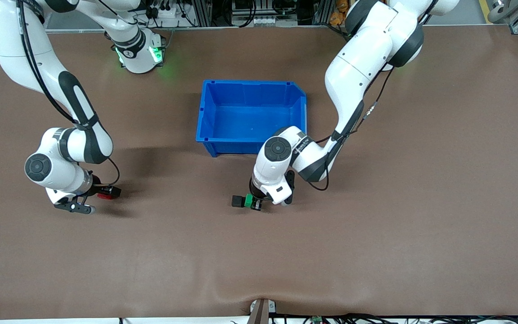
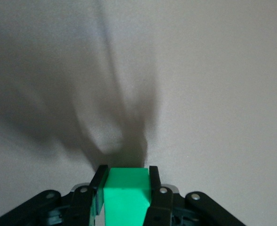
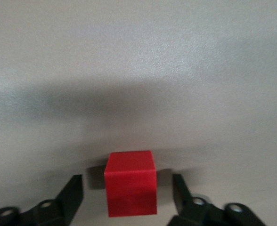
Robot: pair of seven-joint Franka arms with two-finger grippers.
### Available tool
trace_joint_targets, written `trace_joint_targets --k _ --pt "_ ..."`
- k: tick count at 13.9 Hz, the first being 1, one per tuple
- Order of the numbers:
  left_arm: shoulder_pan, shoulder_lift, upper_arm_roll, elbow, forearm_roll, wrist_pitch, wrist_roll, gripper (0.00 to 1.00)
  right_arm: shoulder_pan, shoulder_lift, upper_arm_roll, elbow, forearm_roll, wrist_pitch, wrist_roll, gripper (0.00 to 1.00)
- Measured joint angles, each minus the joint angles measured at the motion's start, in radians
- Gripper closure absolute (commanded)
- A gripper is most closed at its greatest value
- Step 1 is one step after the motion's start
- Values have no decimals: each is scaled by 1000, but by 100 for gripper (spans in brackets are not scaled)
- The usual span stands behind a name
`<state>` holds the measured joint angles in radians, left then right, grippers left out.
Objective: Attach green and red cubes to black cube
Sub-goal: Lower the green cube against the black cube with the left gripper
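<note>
- Left gripper (image 1: 255, 202) clenches the green cube (image 1: 249, 200), which touches the black cube (image 1: 238, 201) mid-tabletop, nearer the camera than the blue bin (image 1: 205, 112).
- Right gripper (image 3: 127, 195) straddles the red cube (image 3: 130, 182) with gaps either side, toward the right arm's end; bare tabletop (image 1: 376, 252) all around.

The green cube (image 1: 249, 200) is bright green, the red cube (image 3: 130, 182) bright red, the black cube (image 1: 238, 201) plain matte black. The bin (image 1: 252, 92) is solid blue. The worktop (image 1: 376, 234) is plain brown. Both arms are white with black joints.
</note>
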<state>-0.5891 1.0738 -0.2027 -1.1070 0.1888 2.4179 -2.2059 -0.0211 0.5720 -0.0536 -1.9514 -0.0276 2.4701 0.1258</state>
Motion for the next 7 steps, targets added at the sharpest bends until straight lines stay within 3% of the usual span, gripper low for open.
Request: trace_joint_targets --k 7 --pt "-20 3 9 6 0 7 -54 100 0 -1 -2 1 -19 3 -62 100"
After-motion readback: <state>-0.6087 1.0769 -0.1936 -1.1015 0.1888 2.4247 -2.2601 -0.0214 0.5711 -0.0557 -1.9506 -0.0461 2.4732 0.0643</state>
